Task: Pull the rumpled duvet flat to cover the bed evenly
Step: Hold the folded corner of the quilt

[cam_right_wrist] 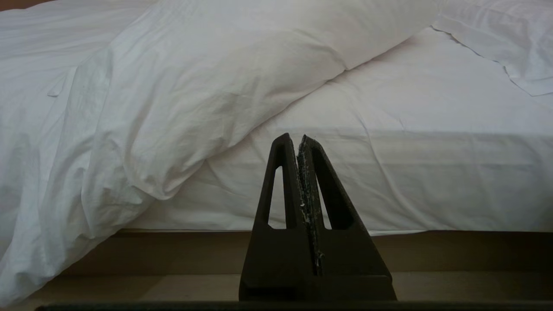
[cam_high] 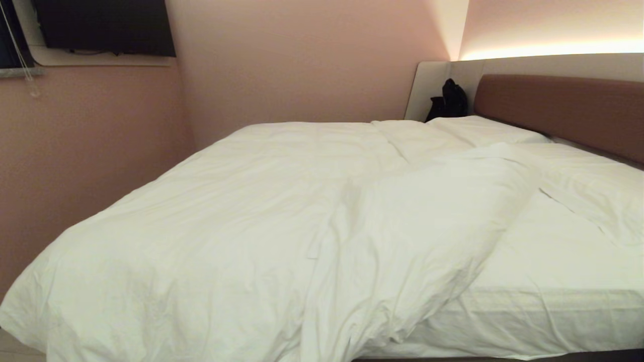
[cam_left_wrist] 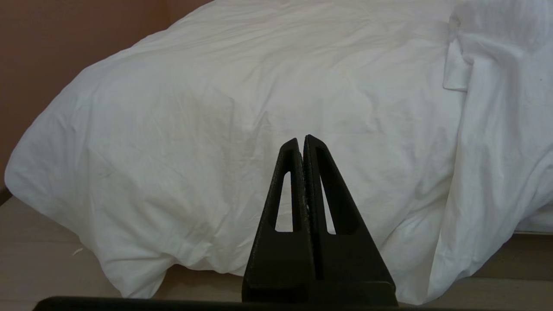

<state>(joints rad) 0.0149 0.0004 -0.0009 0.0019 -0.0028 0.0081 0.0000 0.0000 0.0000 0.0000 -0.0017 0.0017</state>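
The thick, puffy white duvet (cam_high: 241, 211) is lying bunched across the left and centre of the wide white-sheeted bed (cam_high: 553, 281), leaving bare sheet at 4 o'clock. A rectangular white pillow (cam_high: 593, 191) is resting at 2 o'clock. The black left gripper (cam_left_wrist: 301, 139) and black right gripper (cam_right_wrist: 293, 137) are hanging closed and empty, short of the bed edge.

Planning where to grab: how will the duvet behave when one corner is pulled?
The duvet is probably floppy: it drapes over the bed edge in soft folds. It looks puffy, so likely light but bulky. The folded-over flap will probably drag and bunch rather than slide flat.
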